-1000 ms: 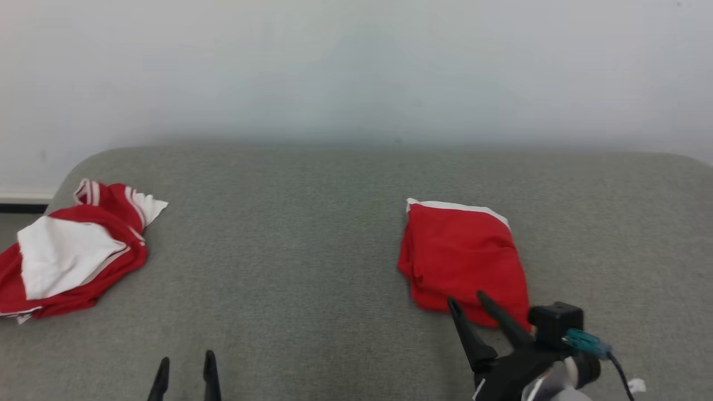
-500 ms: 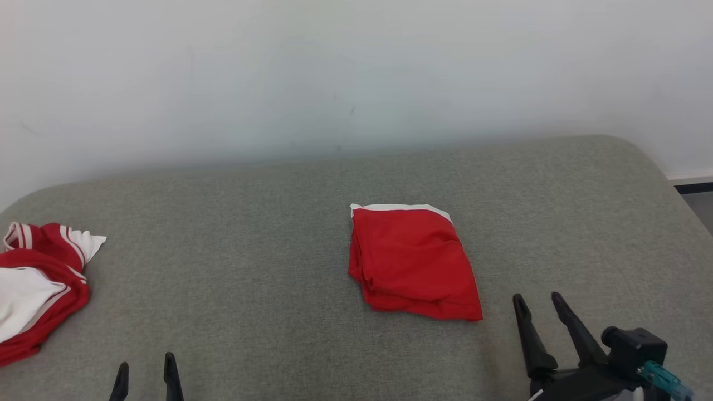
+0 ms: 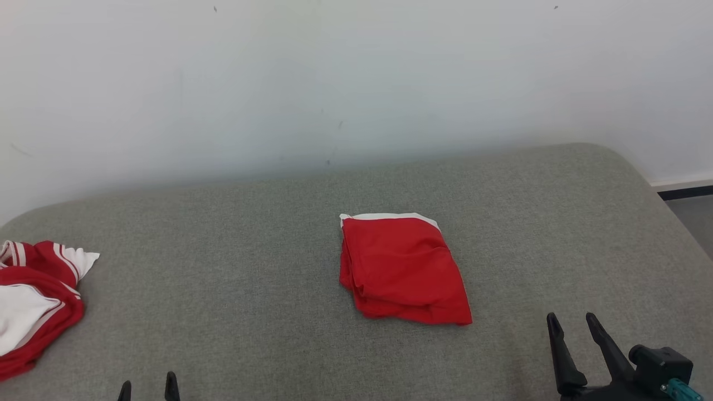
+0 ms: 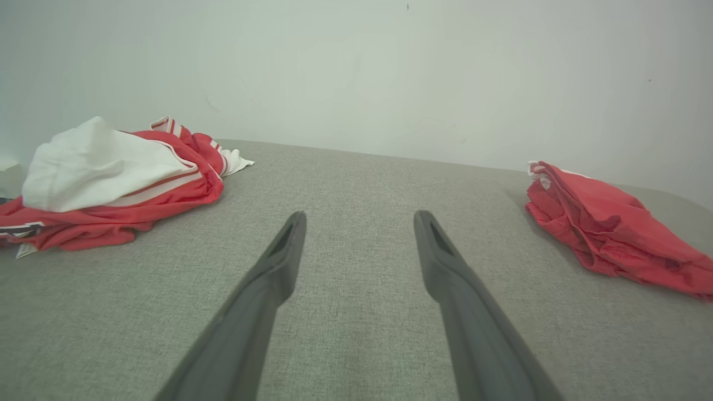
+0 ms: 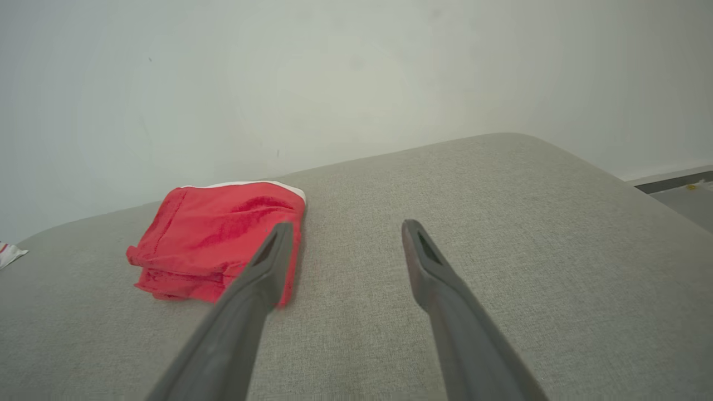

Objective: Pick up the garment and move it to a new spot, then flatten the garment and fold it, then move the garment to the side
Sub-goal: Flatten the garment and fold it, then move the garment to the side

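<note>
At the left edge of the grey fabric-covered worktop (image 3: 250,250) I see a crumpled red-and-white garment (image 3: 33,301). My left tool (image 3: 147,381) hovers at the near edge, fingers spread and empty. The folded red garment with white trim (image 3: 401,267) lies flat around the middle. My right tool (image 3: 571,316), near the front right corner, is spread, empty and apart from it.

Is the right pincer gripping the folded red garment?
No, the right pincer is open and empty, clear of the folded red garment lying on the grey cushion.
</note>
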Controlling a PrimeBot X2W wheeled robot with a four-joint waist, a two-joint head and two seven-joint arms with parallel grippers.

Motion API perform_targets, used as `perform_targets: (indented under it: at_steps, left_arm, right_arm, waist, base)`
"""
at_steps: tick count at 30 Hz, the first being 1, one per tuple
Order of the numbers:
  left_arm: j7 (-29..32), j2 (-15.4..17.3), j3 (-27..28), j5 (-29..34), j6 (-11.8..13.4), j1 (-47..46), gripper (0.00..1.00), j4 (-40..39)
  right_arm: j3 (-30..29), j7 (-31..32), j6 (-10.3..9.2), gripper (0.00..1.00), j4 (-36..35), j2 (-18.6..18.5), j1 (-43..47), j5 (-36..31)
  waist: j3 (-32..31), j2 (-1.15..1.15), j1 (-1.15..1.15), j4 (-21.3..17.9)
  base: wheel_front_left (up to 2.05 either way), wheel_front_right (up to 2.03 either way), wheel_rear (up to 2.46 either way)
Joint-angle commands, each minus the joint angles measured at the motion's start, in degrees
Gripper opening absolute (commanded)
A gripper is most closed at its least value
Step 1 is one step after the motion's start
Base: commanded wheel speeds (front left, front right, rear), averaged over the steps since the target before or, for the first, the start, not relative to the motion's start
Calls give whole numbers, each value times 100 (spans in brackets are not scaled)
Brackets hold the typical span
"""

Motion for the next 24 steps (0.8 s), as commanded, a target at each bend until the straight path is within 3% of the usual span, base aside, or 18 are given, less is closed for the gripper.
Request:
perform_targets:
  at_steps: [1, 24]
  left_arm:
    - [-18, -4, 31, 61, -30, 15, 100, 42]
    - [-18, -4, 245, 104, -54, 148, 100, 73]
  right_arm:
    - [9, -31, -12, 100, 70, -63, -3, 26]
    - [363, -97, -12, 100, 514, -101, -200, 151]
  waist:
    - [-40, 0, 0, 22]
    - [-64, 0, 0, 48]
  base:
    - [0, 0, 0]
    - [0, 0, 0]
